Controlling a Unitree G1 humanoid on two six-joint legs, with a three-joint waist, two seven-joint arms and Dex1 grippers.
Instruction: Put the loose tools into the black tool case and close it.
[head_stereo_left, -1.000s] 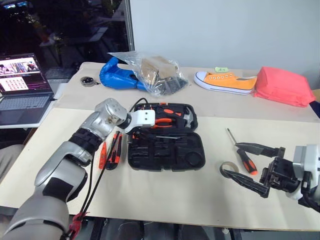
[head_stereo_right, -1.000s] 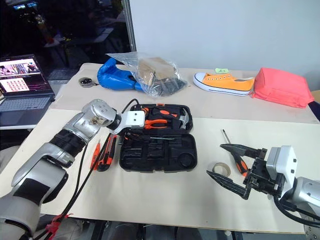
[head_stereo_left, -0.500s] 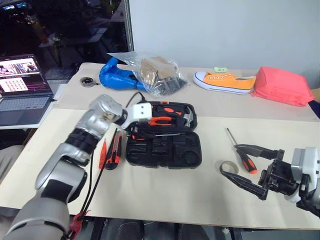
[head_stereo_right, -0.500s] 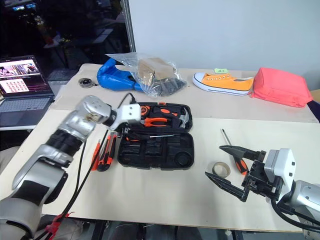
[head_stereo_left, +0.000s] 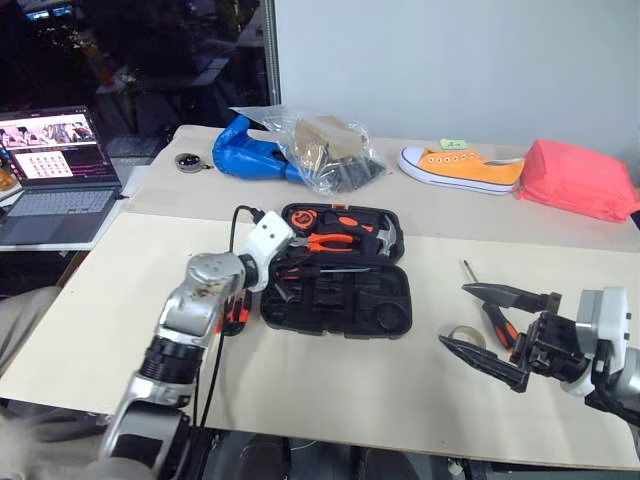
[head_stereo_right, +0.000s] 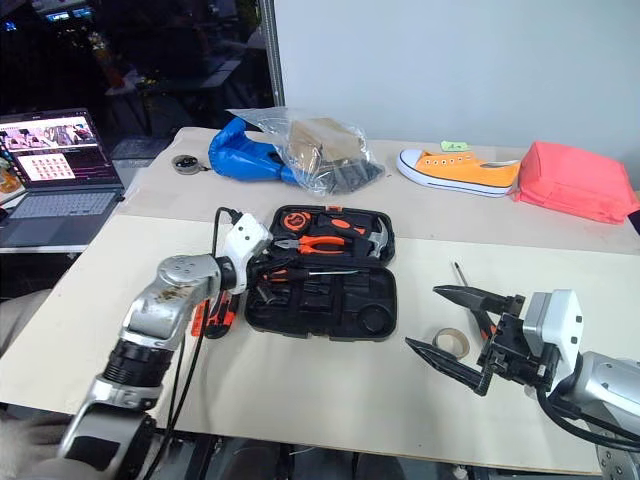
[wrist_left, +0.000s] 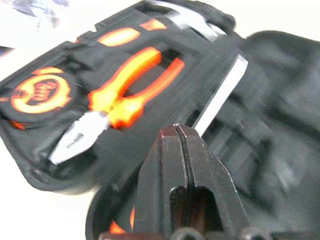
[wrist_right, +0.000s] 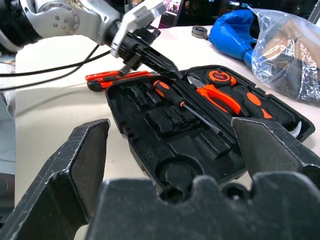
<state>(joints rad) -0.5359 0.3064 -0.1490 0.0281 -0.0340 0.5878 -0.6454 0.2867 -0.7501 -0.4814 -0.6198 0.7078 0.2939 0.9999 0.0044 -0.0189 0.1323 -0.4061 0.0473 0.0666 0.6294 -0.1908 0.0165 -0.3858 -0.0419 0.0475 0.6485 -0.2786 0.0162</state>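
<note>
The black tool case (head_stereo_left: 335, 270) lies open on the cream table (head_stereo_left: 300, 370), with orange-handled pliers (head_stereo_left: 335, 240) and a hammer (head_stereo_left: 385, 235) seated in its far half and a screwdriver (wrist_right: 185, 105) lying in the near half alongside the hinge line. The left gripper (wrist_right: 150, 52) hovers over the case's left end, its two black fingers (wrist_left: 182, 165) pressed together with nothing between them. Just left of the case, an orange-black utility knife (head_stereo_right: 215, 315) lies on the table, partly hidden by the left arm. The right gripper (head_stereo_right: 450, 325) hangs over the table well to the right of the case, jaws spread wide and empty. Between its fingers lie a tan tape ring (head_stereo_right: 450, 343) and another screwdriver (head_stereo_right: 470, 290).
</note>
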